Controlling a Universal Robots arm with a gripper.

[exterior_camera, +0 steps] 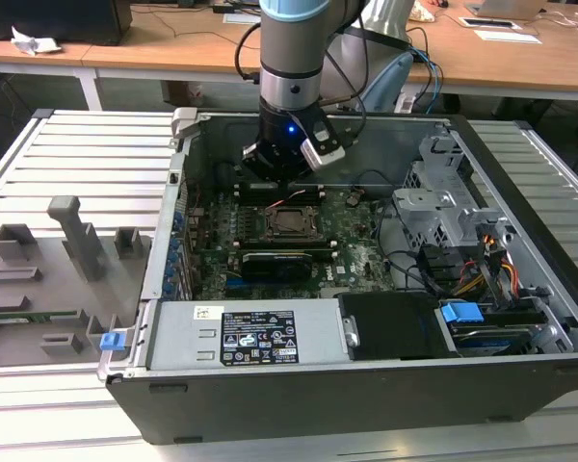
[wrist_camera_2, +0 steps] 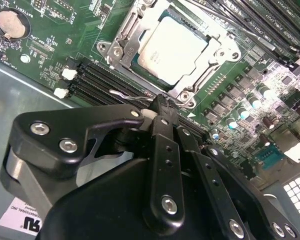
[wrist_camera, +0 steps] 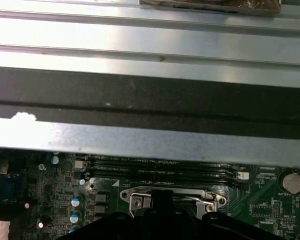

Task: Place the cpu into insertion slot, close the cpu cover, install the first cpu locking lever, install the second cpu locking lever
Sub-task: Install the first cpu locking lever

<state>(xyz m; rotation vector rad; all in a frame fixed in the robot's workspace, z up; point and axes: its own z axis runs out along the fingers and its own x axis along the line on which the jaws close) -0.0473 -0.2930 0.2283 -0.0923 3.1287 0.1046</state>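
The cpu (wrist_camera_2: pixel 172 44) lies flat in the insertion slot (exterior_camera: pixel 291 223), its pale silvery face showing through the cut-out of the cpu cover (wrist_camera_2: pixel 131 31), which is folded down over it. A thin wire locking lever (wrist_camera_2: pixel 126 94) runs along the socket's edge, between it and the black memory slots. My gripper (wrist_camera_2: pixel 160 104) is shut, and its black fingertips rest at that lever's end, right beside the socket's corner screw. In the first wrist view the gripper tip (wrist_camera: pixel 162 196) sits at the socket's metal frame (wrist_camera: pixel 140 201). In the exterior view the gripper (exterior_camera: pixel 287 183) hangs just behind the socket.
The open computer case (exterior_camera: pixel 154 279) stands on a slatted metal table. Its power supply (exterior_camera: pixel 250 337) is at the front and its drive cage (exterior_camera: pixel 443 202) on the exterior view's right. Grey fixtures (exterior_camera: pixel 77 236) stand on the exterior view's left. Memory slots (wrist_camera_2: pixel 97 80) and a coin battery (wrist_camera_2: pixel 12 24) flank the socket.
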